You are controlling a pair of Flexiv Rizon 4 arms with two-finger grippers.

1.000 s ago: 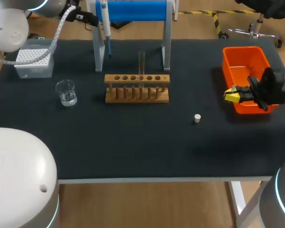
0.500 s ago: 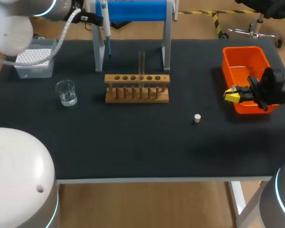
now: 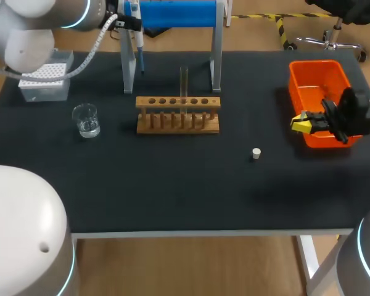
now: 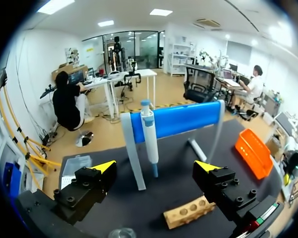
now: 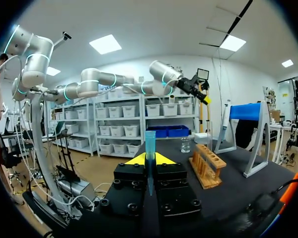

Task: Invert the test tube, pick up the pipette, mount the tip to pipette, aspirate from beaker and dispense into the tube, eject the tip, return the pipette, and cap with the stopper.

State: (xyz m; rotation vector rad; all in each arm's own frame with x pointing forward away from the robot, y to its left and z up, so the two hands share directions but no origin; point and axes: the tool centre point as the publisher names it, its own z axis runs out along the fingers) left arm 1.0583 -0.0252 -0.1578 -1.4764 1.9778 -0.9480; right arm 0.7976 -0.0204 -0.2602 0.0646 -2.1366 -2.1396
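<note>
**Left gripper (image 4: 155,167) open before the pipette (image 4: 150,135); right gripper (image 3: 300,123) closed over the bin**

The black matte table (image 3: 172,191) carries everything. The left arm (image 3: 46,21), white and round-jointed, enters from the far left corner and is bent so its wrist faces the blue-barred stand (image 3: 172,13). Its fingers are spread wide and touch nothing. The slim white-and-blue pipette hangs upright from the stand's bar, straight ahead of the gap between them.

The right arm (image 3: 357,114) comes in level from the right edge. Its yellow tips are pressed together on a slim, translucent blue tapered tip (image 5: 150,141) that stands between them. Under this gripper is the near rim of the glossy orange plastic bin (image 3: 317,83).

The wooden rack (image 3: 178,115), with its row of round holes, stands ahead of and below the left gripper, and the clear test tube (image 3: 184,79) is upright in it. The grey tip box (image 3: 44,79) and the clear glass beaker (image 3: 86,119) sit beside the left gripper, well apart from it. The small white stopper (image 3: 256,153) lies on the mat, ahead of the right gripper's tips and apart from them.
</note>
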